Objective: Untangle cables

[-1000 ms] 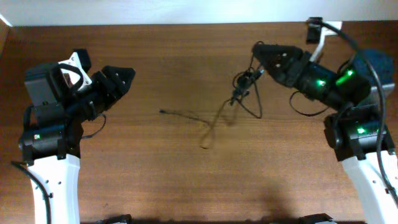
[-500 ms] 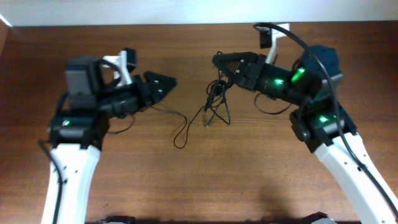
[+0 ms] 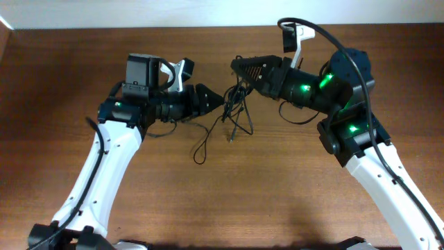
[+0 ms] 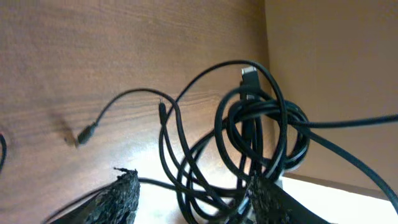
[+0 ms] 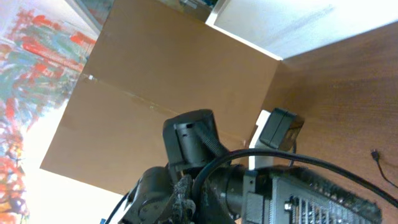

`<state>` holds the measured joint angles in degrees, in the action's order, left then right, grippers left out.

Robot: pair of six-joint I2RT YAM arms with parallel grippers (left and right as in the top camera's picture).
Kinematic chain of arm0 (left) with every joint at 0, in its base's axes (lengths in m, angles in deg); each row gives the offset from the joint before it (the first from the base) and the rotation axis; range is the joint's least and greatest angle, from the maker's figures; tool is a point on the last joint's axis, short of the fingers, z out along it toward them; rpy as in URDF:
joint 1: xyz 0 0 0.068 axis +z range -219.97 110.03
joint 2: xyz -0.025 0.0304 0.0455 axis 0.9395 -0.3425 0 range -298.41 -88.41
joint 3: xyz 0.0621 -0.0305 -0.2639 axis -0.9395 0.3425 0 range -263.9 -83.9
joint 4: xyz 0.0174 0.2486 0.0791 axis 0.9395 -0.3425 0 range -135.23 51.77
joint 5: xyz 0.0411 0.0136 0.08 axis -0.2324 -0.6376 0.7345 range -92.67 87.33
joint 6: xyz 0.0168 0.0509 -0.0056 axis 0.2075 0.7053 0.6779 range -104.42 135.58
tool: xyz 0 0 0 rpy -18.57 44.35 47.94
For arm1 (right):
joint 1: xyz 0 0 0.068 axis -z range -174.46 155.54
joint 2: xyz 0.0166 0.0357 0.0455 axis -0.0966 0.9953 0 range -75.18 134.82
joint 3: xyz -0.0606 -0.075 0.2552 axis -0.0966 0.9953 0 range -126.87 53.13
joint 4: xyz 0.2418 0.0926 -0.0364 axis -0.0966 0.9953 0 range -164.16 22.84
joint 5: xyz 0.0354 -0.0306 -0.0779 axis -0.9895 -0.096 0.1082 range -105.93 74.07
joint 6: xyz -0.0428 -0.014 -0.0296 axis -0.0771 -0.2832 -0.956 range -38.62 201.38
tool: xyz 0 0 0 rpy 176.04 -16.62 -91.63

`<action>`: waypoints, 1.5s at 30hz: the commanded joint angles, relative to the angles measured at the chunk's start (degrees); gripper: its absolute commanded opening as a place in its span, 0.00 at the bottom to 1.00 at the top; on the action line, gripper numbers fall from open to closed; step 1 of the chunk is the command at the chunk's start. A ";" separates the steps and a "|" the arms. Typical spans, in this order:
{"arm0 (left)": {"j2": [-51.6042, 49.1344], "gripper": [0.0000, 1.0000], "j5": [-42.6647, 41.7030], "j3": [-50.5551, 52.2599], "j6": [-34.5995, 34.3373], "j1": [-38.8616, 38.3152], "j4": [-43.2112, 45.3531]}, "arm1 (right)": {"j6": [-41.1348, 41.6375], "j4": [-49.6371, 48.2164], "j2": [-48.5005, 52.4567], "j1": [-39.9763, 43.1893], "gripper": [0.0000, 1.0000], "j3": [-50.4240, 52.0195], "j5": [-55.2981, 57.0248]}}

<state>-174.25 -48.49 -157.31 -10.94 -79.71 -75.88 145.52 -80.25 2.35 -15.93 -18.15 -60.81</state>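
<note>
The right tool (image 3: 239, 67) is closed on the cables (image 3: 238, 104), pinching the bunch at its top. The tangle hangs from its tip, just toward 12 o'clock of the counter's (image 3: 277, 194) middle. The left tool (image 3: 214, 99) points in from 9 o'clock with its jaws apart, its tip right beside the bunch. In the left wrist view, several looped strands run between its two fingers (image 4: 124, 199), and the jaws are not clamped on them. Above the fingers, the cords wind into a tight knot (image 4: 255, 137). One cord trails toward 7 o'clock and lies in a loose loop (image 3: 201, 149) on the wood. A small plug end (image 4: 87, 132) rests flat on the counter at the knot's 9 o'clock.
</note>
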 commanded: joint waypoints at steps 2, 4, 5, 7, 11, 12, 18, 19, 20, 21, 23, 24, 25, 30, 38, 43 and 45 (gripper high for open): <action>-0.46 0.59 -3.41 -0.63 4.87 -1.51 2.78 | -0.33 -0.13 -0.20 -1.46 0.04 -1.46 -1.60; -0.44 0.59 -6.54 -0.63 7.21 -2.36 4.76 | -0.44 -0.13 0.33 -1.97 0.04 -1.46 -1.46; -0.44 0.59 -6.49 -0.66 7.21 -2.49 5.14 | -0.44 -0.13 0.63 -2.10 0.04 -1.46 -1.49; -0.44 0.59 -6.47 -0.66 7.37 -2.49 5.27 | -0.42 -0.11 1.33 -2.14 0.04 -1.46 -1.68; -0.44 0.58 -6.32 -0.66 10.38 -2.49 5.27 | -0.39 -0.17 1.81 -2.14 0.04 -1.46 -1.64; -0.44 0.57 -6.23 -0.66 10.38 -2.49 5.27 | -0.39 -0.17 1.81 -2.14 0.04 -1.46 -1.62; -0.46 0.49 -3.67 -0.63 10.36 -2.49 5.18 | 1.14 -0.20 1.81 -2.14 0.04 -1.46 -2.36; -0.46 0.49 -3.67 -0.63 10.38 -2.49 5.14 | 1.11 -0.22 1.81 -2.14 0.04 -1.49 -2.34; -0.46 0.47 -3.67 -0.63 10.36 -2.54 5.07 | 1.14 -0.22 1.81 -2.14 0.04 -1.46 -2.34; -0.46 0.45 -3.65 -0.63 10.38 -2.64 5.05 | 1.16 -0.22 1.81 -2.14 0.04 -1.49 -2.34; -0.48 0.43 -3.10 -0.63 10.38 -2.84 5.05 | 1.33 -0.22 1.81 -2.14 0.04 -1.49 -2.36; -0.48 0.42 -2.08 -0.63 10.38 -3.10 5.03 | 1.33 -0.24 1.81 -2.14 0.04 -1.49 -2.36; -0.48 0.40 -1.20 -0.63 10.38 -3.34 5.03 | 1.33 -0.24 1.81 -2.14 0.04 -1.49 -2.36; -0.63 0.28 0.37 -0.63 10.36 -4.28 5.03 | 1.33 -0.39 1.81 -2.14 0.04 -1.49 -2.97; -0.83 0.00 2.21 -0.63 10.36 -4.37 5.07 | 1.31 -0.35 1.81 -2.14 0.04 -1.49 -3.85; -0.83 0.00 7.45 -0.63 10.34 -4.33 5.01 | 0.59 2.14 1.81 -2.08 0.04 -1.46 -3.39; -0.83 0.00 13.20 -0.63 9.70 -3.74 4.00 | -3.15 7.39 1.81 -1.60 0.04 -1.46 0.02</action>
<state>-174.36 -44.58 -157.31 -1.09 -83.86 -70.98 146.48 -75.73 4.08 -17.66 -18.24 -63.39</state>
